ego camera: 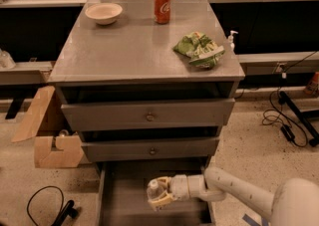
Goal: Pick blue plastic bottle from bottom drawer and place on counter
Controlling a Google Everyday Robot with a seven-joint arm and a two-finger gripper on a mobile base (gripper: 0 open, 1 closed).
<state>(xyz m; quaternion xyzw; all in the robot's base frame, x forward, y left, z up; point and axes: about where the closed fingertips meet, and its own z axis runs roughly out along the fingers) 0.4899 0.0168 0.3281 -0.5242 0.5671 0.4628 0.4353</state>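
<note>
Risk of slipping: tool (158, 200) low inside bottom drawer (124, 206), pinching blue plastic bottle (153, 189) across its body. Possible to strike middle drawer front (149, 150) just above during lifting and lose grip; later, to bump green chip bag (199, 50) on tabletop (124, 46).

You'll see the bottle (153, 190), small and clear with a white cap, at bottom centre of the frame. The end effector (160, 199) has its fingers closed around it, over the drawer (127, 207). The drawer stands pulled out, showing a flat grey floor. The desk (129, 46), grey and slightly glossy, spans the upper middle.
</note>
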